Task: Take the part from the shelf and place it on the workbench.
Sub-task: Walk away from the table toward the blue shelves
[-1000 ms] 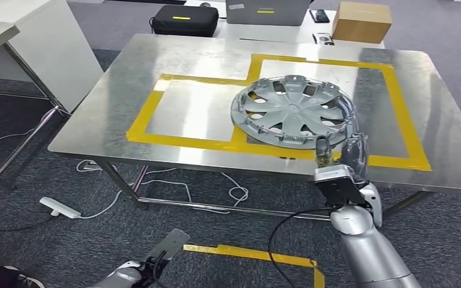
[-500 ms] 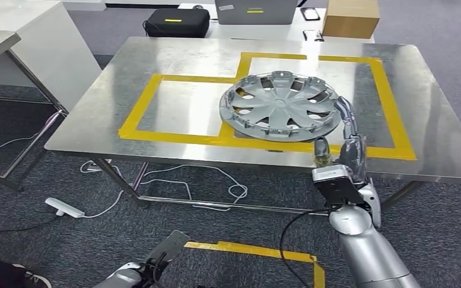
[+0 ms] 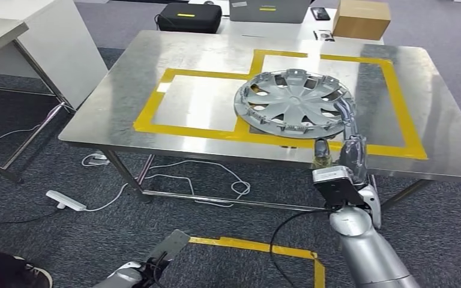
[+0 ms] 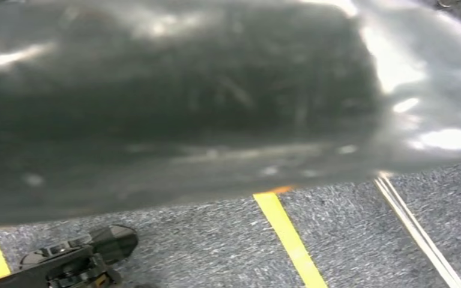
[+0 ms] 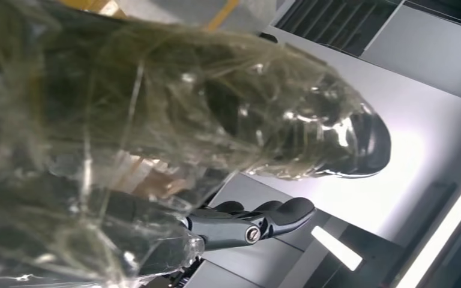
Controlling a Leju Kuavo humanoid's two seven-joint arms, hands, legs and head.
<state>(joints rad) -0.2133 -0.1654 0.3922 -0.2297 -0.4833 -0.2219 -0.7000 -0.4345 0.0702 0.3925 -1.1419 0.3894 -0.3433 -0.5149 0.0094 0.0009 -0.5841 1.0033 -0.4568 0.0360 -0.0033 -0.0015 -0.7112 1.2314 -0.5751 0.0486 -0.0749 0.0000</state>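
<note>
The part is a silver hubcap. It lies slightly tilted on the steel workbench, over the yellow tape outline. My right hand reaches over the bench's near edge, and its stretched fingers touch the hubcap's near right rim. The thumb stands apart from the rim and grips nothing. The right wrist view has the plastic-wrapped thumb close up and dark straight fingers with nothing between them. My left hand hangs low beside my body, flat and empty; its dark fingers hover over the carpet.
A cardboard box, a black case and a laptop stand behind the bench. A white table is at the left. Cables and a power strip lie on the carpet under the bench, and yellow floor tape runs near me.
The whole picture has swayed left and back right, so the camera moved. The hubcap and my right hand keep the same relation.
</note>
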